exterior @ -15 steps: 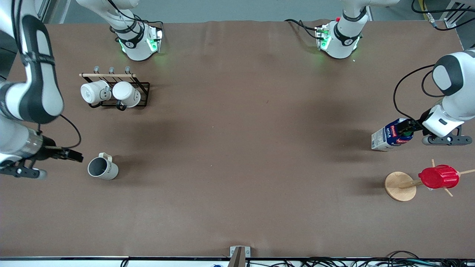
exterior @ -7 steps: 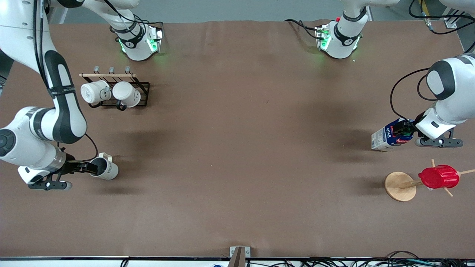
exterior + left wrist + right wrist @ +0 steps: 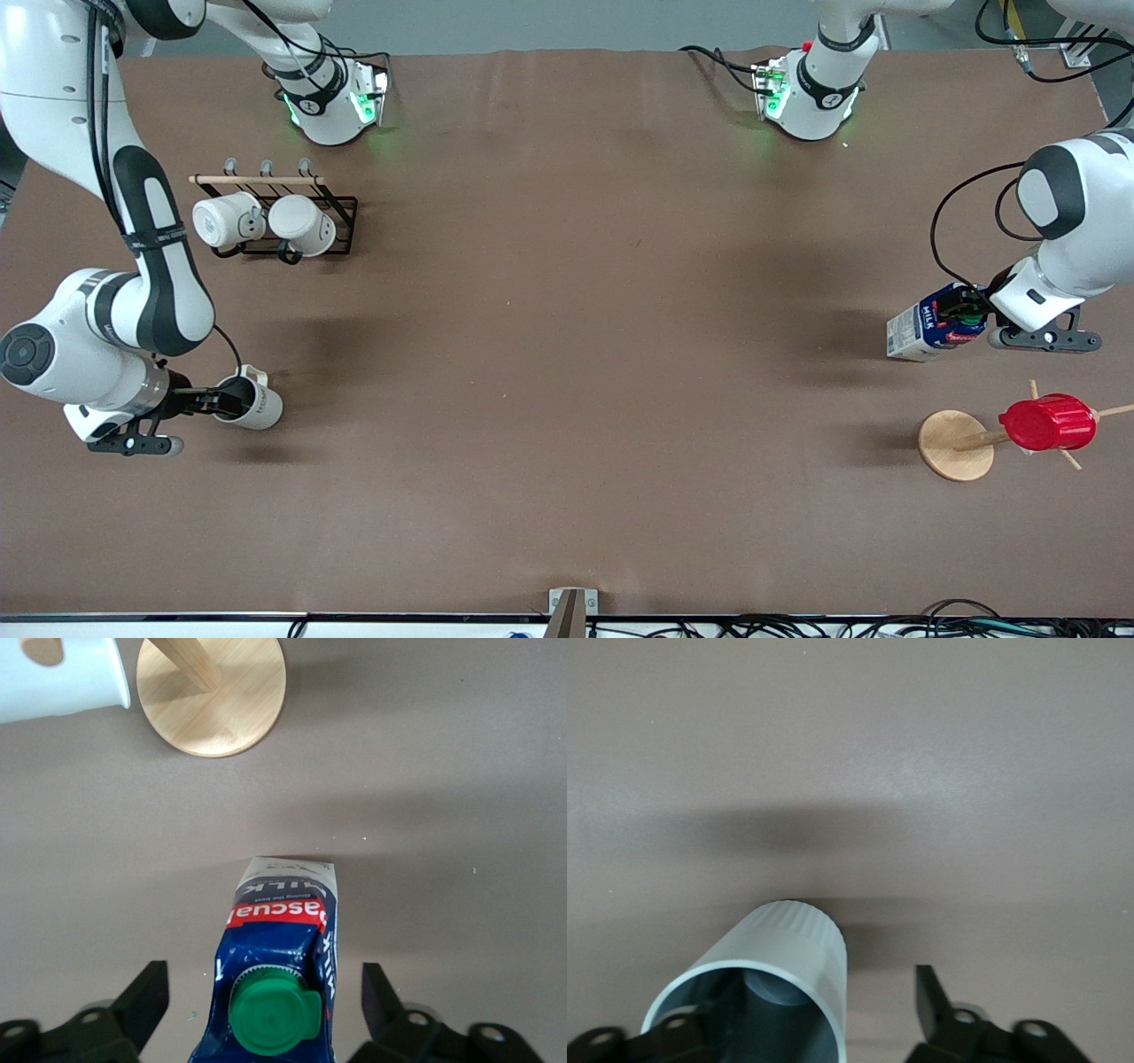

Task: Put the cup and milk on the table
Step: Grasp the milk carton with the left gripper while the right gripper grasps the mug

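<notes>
Two pincers, each around its thing: the cup and the milk.

The cup stands on the brown worktop at the right arm's end. The right pincer is open, with one finger outside the rim and the other inside. I think the cup is hard and smooth and could crack, so the rim wall is a good place to pinch. Its dark letters are too small to read. The milk stands at the left arm's end, near a wooden stand with a red cup. The left pincer is open, one finger on each side of the green cap, not touching. The carton looks light and a bit squashy, so hold its top gently. It reads "MILK", and its red label seems to say "Pascual".
</notes>
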